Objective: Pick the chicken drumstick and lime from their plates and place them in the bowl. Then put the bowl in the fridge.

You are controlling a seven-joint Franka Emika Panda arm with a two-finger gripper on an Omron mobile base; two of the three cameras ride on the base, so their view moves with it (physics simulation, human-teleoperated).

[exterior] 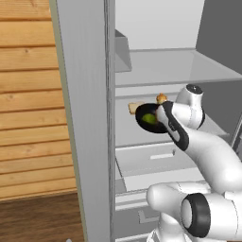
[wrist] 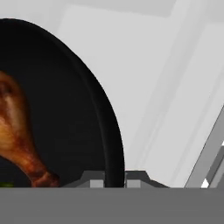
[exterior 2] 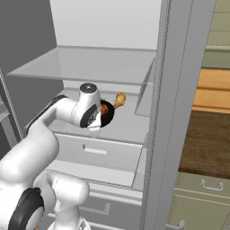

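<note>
Gripper (wrist: 114,183) clamped on bowl (wrist: 65,109) rim inside fridge (exterior: 90,118); drumstick (wrist: 17,131) & lime (exterior: 149,118) in bowl just beyond fingertips.

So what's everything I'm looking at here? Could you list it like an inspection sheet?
Surface: pale fridge shelf, drawers below.
Job's things: black bowl inside the open fridge, holding the lime and chicken drumstick.
Clutter: a tan item behind the bowl, too small to identify.
Grippers: gripper shut on the bowl's rim.
Cables: nothing seen.
Surroundings: wooden wall, green-grey cabinets.
</note>
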